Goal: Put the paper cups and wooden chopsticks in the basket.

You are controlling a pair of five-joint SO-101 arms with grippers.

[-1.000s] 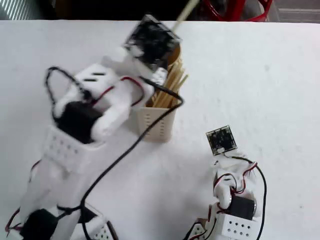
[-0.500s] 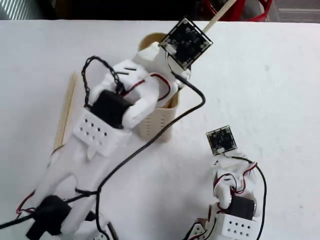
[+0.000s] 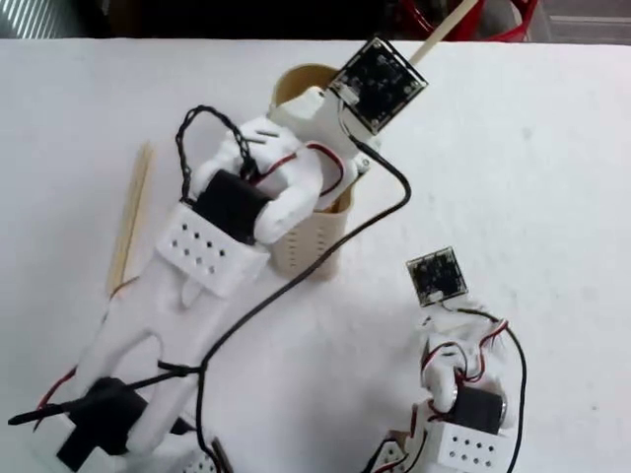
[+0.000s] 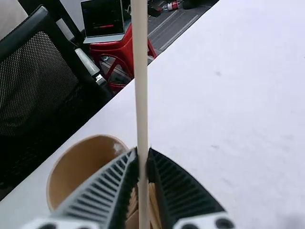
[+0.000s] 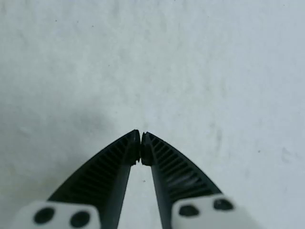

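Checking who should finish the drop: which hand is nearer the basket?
Left. The left hand is just above the basket, shut on a chopstick. The right hand is shut over the table, well apart from the basket.

Beyond the white table [image 3: 552, 148] stand a black mesh chair [image 4: 33, 81], a red frame [image 4: 119, 52] and a laptop [image 4: 102, 19].

My left fingers [image 4: 119, 186] & right fingers [image 5: 114, 162]: black, ribbed, white at the base. Chopstick [image 4: 139, 71] pale cream wood. Paper cup [image 4: 76, 167] tan-brown inside. Basket [image 3: 306, 246] cream w/ rows of small holes. Loose stick [image 3: 130, 212] light tan. Table [image 4: 238, 95] plain white.
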